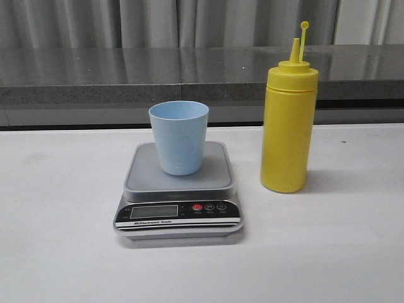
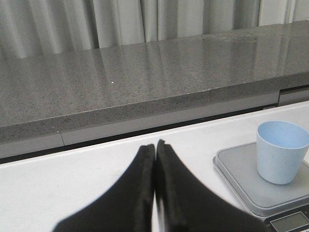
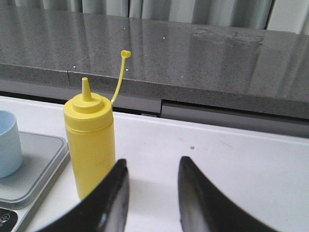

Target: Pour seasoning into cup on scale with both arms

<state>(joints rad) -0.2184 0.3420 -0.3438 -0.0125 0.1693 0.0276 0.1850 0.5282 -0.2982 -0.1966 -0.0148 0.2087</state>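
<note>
While the cup (image 1: 178, 137), a smooth pale blue tapered tumbler, stands upright on the scale's (image 1: 178, 189) flat grey square platform at frame centre, the seasoning (image 1: 288, 120), a glossy yellow cylinder with pointed nozzle, stands right of it on the white tabletop (image 1: 57, 240). Left pincer (image 2: 155, 150) is pressed closed, empty, cup at right edge of its view. Right pincer (image 3: 152, 174) is parted, empty, bottle just beyond its left finger.

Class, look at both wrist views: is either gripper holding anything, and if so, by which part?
Nothing is held. The left gripper is shut on nothing; the right gripper is open, and the tall yellow plastic squeeze bottle stands beside it, ungrasped.
</note>
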